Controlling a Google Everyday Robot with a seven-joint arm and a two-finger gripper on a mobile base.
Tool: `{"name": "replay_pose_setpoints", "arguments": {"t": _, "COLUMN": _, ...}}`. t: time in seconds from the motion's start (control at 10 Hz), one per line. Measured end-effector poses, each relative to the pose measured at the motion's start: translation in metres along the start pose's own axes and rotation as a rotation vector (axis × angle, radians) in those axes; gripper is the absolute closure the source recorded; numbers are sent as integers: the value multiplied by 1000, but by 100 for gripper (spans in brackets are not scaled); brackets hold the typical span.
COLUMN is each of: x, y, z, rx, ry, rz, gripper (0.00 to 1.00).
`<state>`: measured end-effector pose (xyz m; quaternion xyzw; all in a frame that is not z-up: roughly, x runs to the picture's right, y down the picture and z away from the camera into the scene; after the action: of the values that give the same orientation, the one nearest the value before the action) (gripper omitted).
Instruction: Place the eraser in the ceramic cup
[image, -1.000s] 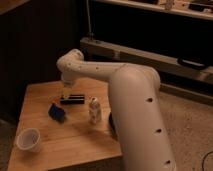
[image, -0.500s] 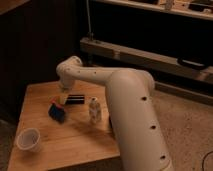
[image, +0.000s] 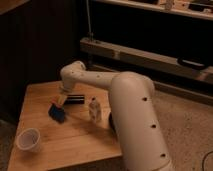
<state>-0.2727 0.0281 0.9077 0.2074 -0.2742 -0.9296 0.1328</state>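
Observation:
The eraser (image: 76, 98), a long flat black block, lies on the wooden table (image: 75, 142) near its far middle. My gripper (image: 60, 102) hangs low just left of the eraser's left end and right above a small blue lumpy object (image: 57, 113). Its jaws stand open with nothing between them. The ceramic cup (image: 28, 139), small, white and without a handle, stands upright at the table's near left corner, well apart from the gripper. My white arm reaches in from the lower right and hides part of the table's right side.
A small clear bottle (image: 94, 109) with a dark cap stands upright right of the eraser, close to my arm. Behind the table are a dark wall and a low metal rail (image: 150, 55). Speckled floor lies to the right.
The gripper has dropped and swung left, from above the eraser down to beside its left end, over the blue object. The eraser, cup and bottle have not moved.

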Motion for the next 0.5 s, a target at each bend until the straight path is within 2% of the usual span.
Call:
{"name": "replay_pose_setpoints", "arguments": {"t": 0.3, "x": -2, "y": 1, "z": 12, "rx": -3, "ry": -3, "rz": -3, "gripper": 20}}
{"name": "replay_pose_setpoints", "arguments": {"t": 0.5, "x": -17, "y": 5, "z": 17, "rx": -9, "ry": -23, "rz": 10, "gripper": 20}}
